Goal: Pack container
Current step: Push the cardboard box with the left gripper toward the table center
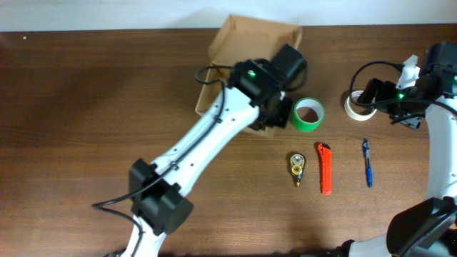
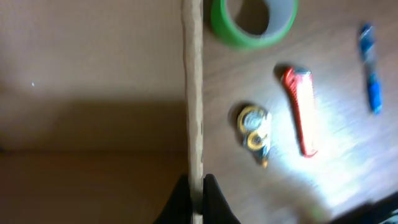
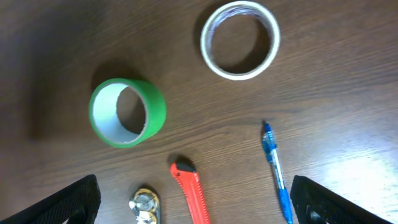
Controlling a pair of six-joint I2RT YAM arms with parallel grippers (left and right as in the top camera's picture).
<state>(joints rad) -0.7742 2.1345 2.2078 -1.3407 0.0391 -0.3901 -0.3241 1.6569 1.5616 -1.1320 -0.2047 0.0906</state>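
The brown cardboard container is held up above the back middle of the table with its flap lid open. My left gripper is shut on the container's right wall, which shows edge-on in the left wrist view between the two fingertips. The box interior looks bare where visible. My right gripper is open and empty, hovering by the white tape roll. In the right wrist view its fingers are spread wide above the table.
A green tape roll stands just right of the box. A red cutter, a blue pen and a small yellow-black dispenser lie in front. The white tape roll also shows in the right wrist view.
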